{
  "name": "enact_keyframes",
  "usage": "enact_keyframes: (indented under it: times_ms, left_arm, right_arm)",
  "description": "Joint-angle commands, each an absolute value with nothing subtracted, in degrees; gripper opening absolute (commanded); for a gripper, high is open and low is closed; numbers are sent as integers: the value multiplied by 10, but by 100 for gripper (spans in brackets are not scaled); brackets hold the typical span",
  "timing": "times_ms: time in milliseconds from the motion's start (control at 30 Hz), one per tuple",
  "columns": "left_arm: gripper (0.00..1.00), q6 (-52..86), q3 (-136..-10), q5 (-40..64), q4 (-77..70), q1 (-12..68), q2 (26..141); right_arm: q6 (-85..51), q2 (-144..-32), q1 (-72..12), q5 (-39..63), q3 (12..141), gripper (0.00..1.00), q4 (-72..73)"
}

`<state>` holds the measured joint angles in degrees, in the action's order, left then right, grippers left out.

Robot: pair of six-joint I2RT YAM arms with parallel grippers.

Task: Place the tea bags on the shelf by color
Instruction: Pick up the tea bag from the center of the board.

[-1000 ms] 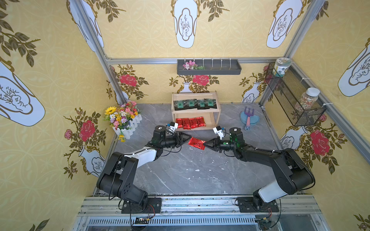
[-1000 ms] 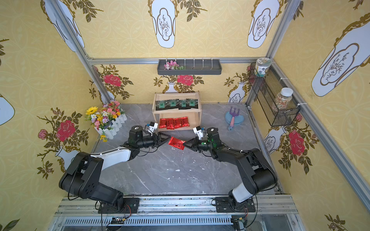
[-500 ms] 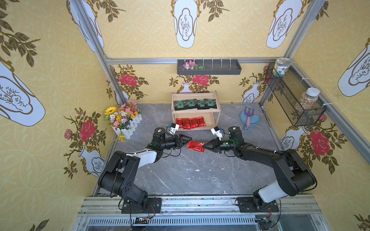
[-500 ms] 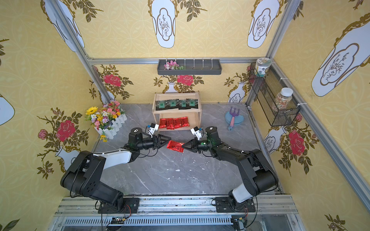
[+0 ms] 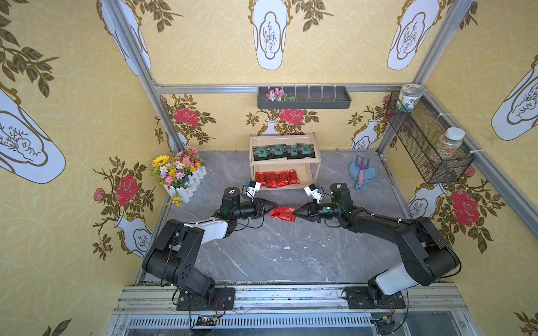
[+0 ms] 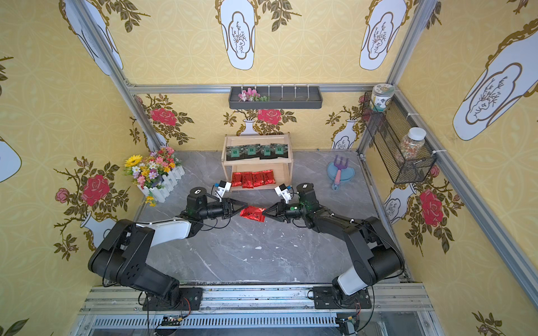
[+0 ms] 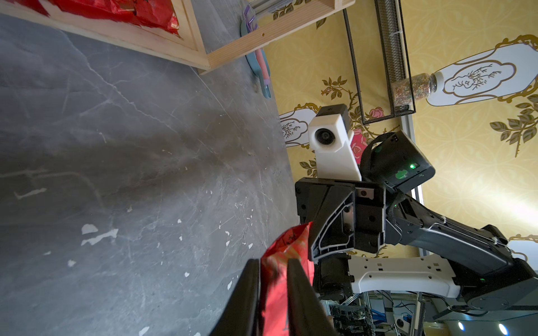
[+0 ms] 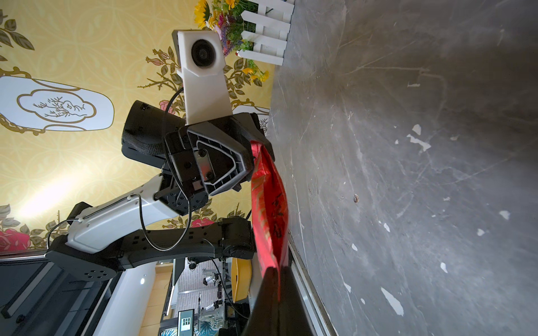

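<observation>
— How far along is the sorting?

— Nearly done. Four black tea bags (image 5: pixel 283 151) lie on the top tier of the shelf (image 5: pixel 283 137), and four red tea bags (image 5: pixel 276 178) on the lower tier.

— And the last one?

— The fifth red packet (image 5: pixel 281 213) hangs above the surface (image 5: pixel 276 256), just in front of the shelf. The right gripper (image 5: pixel 294 213) is clamped tight on one end; the left gripper (image 5: pixel 273 206) pinches the other, jaws narrowed onto the foil. It has yet to reach the lower tier.
</observation>
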<state>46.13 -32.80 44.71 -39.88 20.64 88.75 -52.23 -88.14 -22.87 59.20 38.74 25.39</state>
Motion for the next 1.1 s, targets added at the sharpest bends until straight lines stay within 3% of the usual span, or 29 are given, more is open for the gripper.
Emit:
enact_keyframes:
  times_ms: [0, 233, 933, 967, 1033, 1067]
  left_arm:
    - [18, 463, -322, 450, -428, 207, 885]
    - [0, 466, -320, 442, -428, 205, 881]
    - [0, 571, -281, 467, -593, 191, 905]
    - [1, 570, -280, 468, -592, 191, 902]
    - [23, 570, -282, 465, -589, 190, 896]
    - [28, 569, -282, 465, -585, 190, 892]
  right_arm:
    - [-524, -882, -229, 599, 392, 0, 271]
    - [-525, -882, -227, 604, 387, 0, 275]
    - [-545, -878, -211, 615, 359, 0, 312]
    - [-543, -878, -211, 612, 360, 0, 309]
    - [-544, -879, -209, 605, 365, 0, 308]
    - [-547, -879, -209, 600, 367, 0, 311]
